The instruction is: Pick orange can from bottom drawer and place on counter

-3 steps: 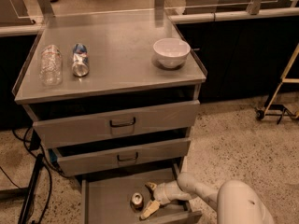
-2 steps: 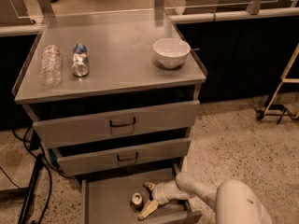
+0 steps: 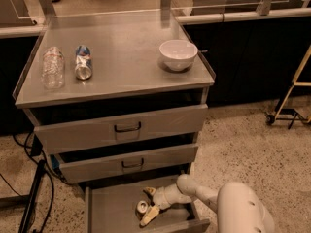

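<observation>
The bottom drawer (image 3: 109, 215) is pulled open below the two upper drawers. The orange can (image 3: 142, 207) stands on its bare metal floor, silver top showing. My gripper (image 3: 149, 203) reaches into the drawer from the right. It is open, with one fingertip (image 3: 149, 191) behind the can and the other (image 3: 148, 216) in front of it, so the can sits at the mouth of the fingers. The counter (image 3: 121, 64) is the steel top of the cabinet above.
On the counter lie a clear plastic bottle (image 3: 52, 66) and a blue-and-silver can (image 3: 83, 62) at the left, and a white bowl (image 3: 178, 54) stands at the right. Cables (image 3: 34, 198) hang left of the cabinet. A wheeled stand (image 3: 286, 113) is at the right.
My gripper has edged slightly left, closer around the can. The can and the drawers have not moved.
</observation>
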Robot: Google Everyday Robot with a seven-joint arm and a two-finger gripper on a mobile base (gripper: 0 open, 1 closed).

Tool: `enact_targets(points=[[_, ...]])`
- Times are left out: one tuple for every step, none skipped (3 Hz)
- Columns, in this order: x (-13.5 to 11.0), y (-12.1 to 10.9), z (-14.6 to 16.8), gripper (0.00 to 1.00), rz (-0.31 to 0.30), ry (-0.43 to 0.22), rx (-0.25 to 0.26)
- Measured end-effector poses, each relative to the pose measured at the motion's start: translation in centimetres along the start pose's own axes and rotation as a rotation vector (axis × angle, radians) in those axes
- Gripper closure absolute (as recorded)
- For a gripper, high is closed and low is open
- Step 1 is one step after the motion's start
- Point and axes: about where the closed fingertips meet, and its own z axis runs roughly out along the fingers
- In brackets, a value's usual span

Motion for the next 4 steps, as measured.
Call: enact_targets(points=[[-0.02,0.0,0.03,0.17,0.0,0.0,-0.001],[-0.02,0.0,0.04,0.41,0.0,0.0,-0.001],[-0.02,0.01,0.04,0.64,0.0,0.0,-0.001],[-0.02,0.01,0.04,0.87,0.0,0.0,-0.001]])
